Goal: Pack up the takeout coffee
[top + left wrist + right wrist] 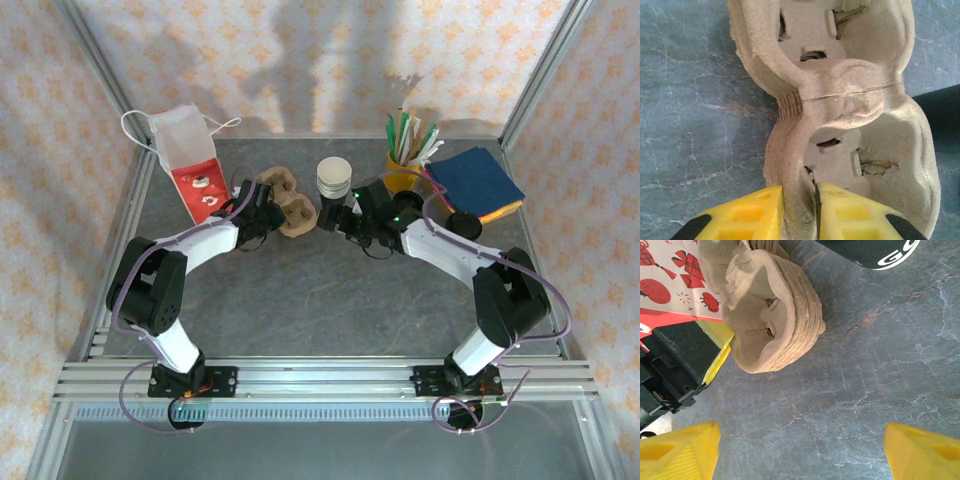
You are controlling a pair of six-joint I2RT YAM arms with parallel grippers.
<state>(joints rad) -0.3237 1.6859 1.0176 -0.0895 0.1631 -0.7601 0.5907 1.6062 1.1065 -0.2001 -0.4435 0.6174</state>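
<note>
While the left end effector [801, 210] clenches the carrier [850, 100] rim, the right end effector [802, 445] hangs released; the coffee cup [334, 180] seemingly stands unpacked.

— Where is the takeout coffee [335, 178]?
— Toward the back of the grey table [330, 300], about midway across, standing upright.
— And its look?
— A small paper cup: round and pale at the top (whitish, with a faint yellow-green tinge), black lower down.
— Lidded?
— I cannot tell; from above the top shows as a flat pale disc.
— Anything close by?
— The brown pulp carrier [295, 215] lies just to its left. The cup stands outside it, in neither pocket. Whether the two touch is unclear.
</note>
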